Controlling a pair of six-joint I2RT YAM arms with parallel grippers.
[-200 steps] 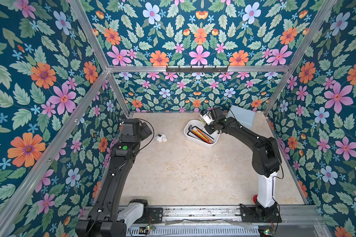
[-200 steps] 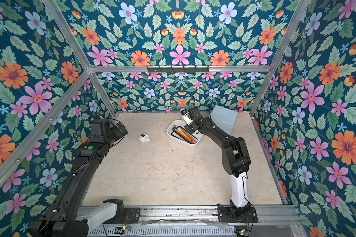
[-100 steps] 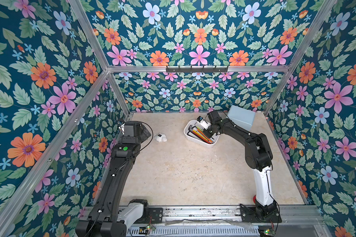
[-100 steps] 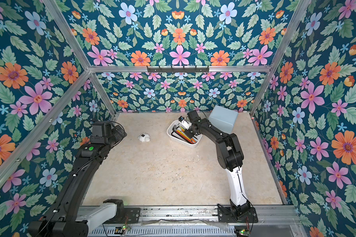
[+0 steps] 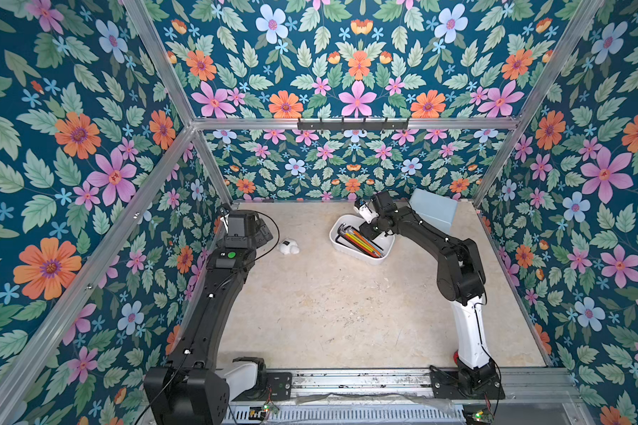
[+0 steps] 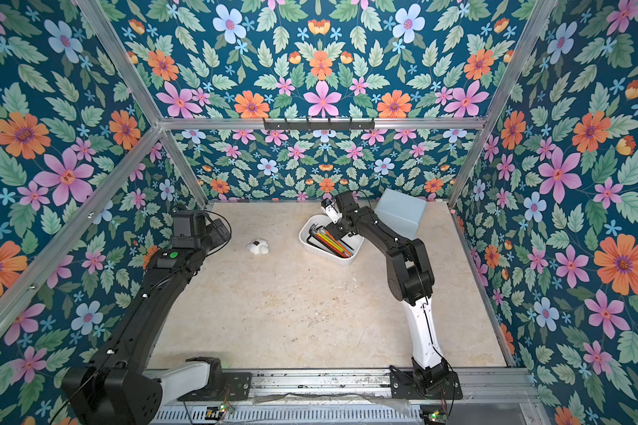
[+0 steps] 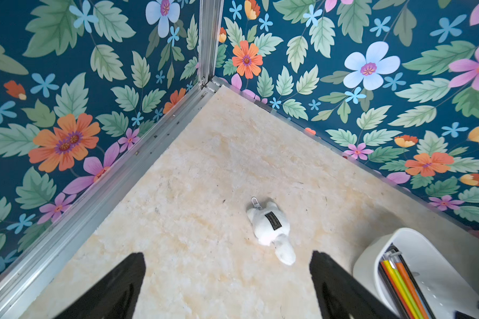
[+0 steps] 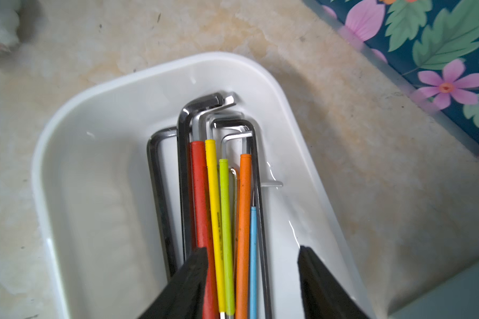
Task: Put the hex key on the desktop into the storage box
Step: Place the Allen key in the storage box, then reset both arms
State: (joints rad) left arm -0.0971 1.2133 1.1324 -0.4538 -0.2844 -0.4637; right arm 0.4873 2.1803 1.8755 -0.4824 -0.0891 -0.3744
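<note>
The white storage box stands on the beige desktop near the back wall. Several hex keys lie side by side inside it, some bare dark metal, others sleeved red, yellow, green, orange and blue. My right gripper hangs open just over the keys' long shafts, gripping nothing. My left gripper is open and empty above bare desktop at the back left. A corner of the box shows in the left wrist view.
A small white plush toy lies on the desktop between the left gripper and the box. A taller pale blue box stands right behind the right arm. Floral walls with aluminium rails close in three sides.
The right gripper has come down a little over the storage box and its jaws have gone from shut to open. The left arm has barely moved.
</note>
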